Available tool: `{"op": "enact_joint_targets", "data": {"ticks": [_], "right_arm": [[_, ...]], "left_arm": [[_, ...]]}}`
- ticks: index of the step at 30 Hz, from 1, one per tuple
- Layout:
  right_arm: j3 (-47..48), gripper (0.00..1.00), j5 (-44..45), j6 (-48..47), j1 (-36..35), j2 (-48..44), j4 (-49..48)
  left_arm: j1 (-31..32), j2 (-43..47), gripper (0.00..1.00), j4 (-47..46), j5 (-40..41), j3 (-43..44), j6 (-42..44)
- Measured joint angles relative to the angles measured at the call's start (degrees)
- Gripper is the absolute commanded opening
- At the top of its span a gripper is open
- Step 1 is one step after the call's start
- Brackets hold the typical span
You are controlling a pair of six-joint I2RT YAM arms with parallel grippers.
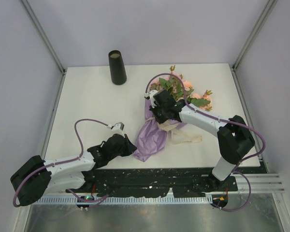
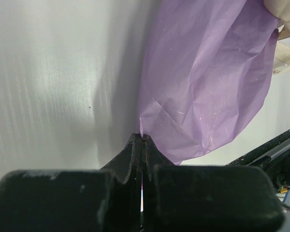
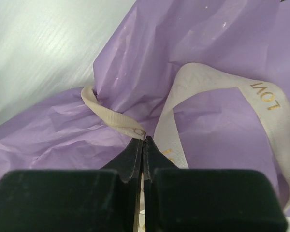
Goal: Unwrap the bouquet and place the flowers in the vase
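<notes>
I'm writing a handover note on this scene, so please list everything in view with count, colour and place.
vase: one, black with a pale inner rim, upright at the far middle of the table.
roses: several, peach-pink with green leaves, lying far right, heads pointing away from the arms.
wrapping paper: one sheet, purple, around the stems, spreading toward the near edge.
ribbon: one, cream with gold lettering, looped over the paper.
table: one, white, under everything.
left claw: one, black, shut on the wrapping paper's near corner.
right claw: one, black, shut on a strand of the ribbon.
</notes>
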State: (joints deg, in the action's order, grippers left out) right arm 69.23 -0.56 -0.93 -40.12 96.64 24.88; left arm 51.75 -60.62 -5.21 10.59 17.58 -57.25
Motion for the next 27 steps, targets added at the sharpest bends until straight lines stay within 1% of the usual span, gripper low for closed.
{"op": "enact_joint_targets", "data": {"ticks": [4,9,14,18,23,27], "right_arm": [[1.5,0.06,3.4,1.1,0.0,-1.6,1.5],[7.7,0.05,8.7,3.9,0.0,-5.8,2.3],[8.6,0.06,13.4,7.5,0.5,-13.2,-0.3],[8.6,0.05,17.9,9.3,1.4,-17.3,-2.8],[9.3,0.05,22.8,10.8,3.0,-20.7,-6.2],[12.9,0.05,27.3,11.1,3.5,-22.1,-9.0]], "left_arm": [[0.1,0.0,0.00,0.4,0.6,0.0,-0.8],[0.3,-0.1,0.00,0.4,1.1,0.0,-0.9],[0.7,-0.4,0.00,0.2,1.5,0.0,-1.1],[0.8,-1.5,0.00,-0.5,1.4,0.0,-1.1],[1.1,-3.5,0.00,-0.8,1.5,0.1,-1.1],[1.2,-4.7,0.00,-0.9,1.5,0.9,-1.0]]}}
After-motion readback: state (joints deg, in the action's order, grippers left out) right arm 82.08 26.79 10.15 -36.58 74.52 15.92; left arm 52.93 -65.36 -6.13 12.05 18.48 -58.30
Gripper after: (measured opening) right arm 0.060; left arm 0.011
